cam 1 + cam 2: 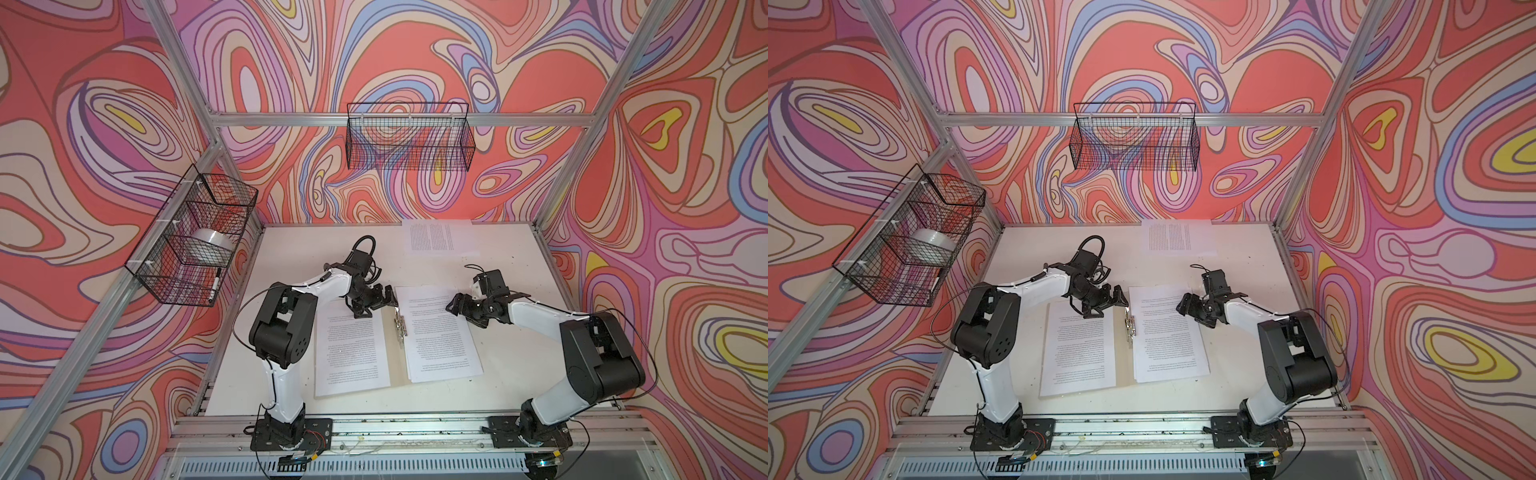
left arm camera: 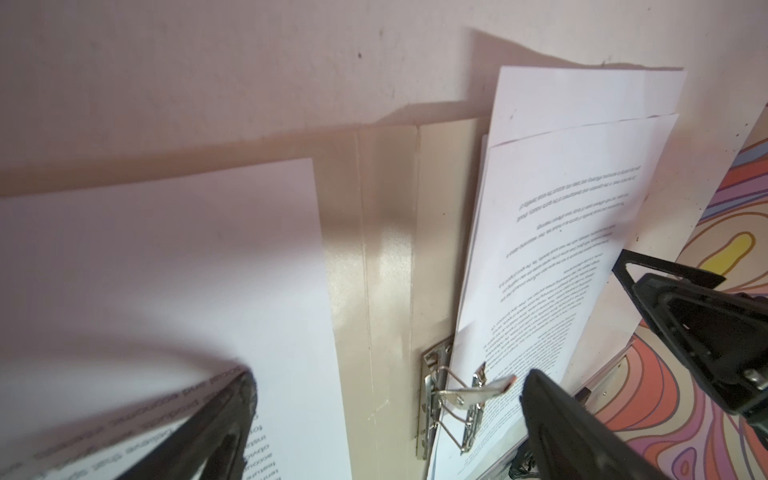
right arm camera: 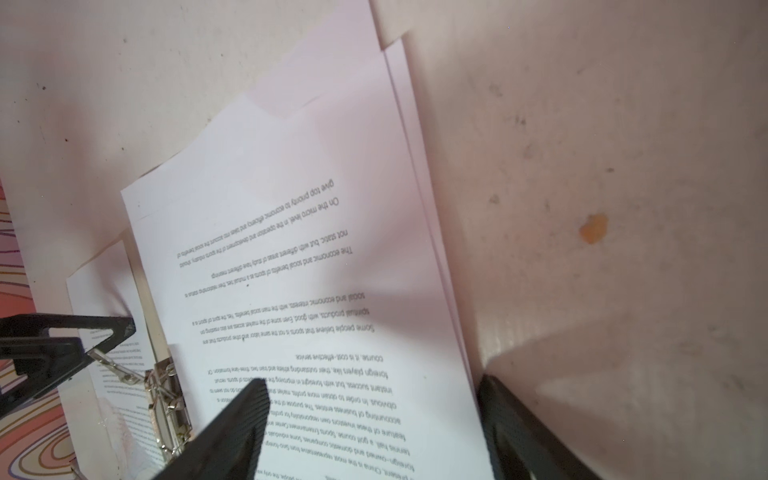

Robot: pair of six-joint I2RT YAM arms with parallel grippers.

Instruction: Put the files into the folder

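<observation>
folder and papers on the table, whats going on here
Two robot arms are filing printed sheets into a tan folder, open flat on the table. One sheet lies on its left flap, a stack on the right beside the metal clip. The left gripper and right gripper hover open over the folder's far end, holding nothing. Another sheet lies apart at the table's far edge.

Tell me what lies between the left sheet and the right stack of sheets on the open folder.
A bare strip of the folder, its spine, carrying the metal clip; both top views and the left wrist view show it.
</observation>
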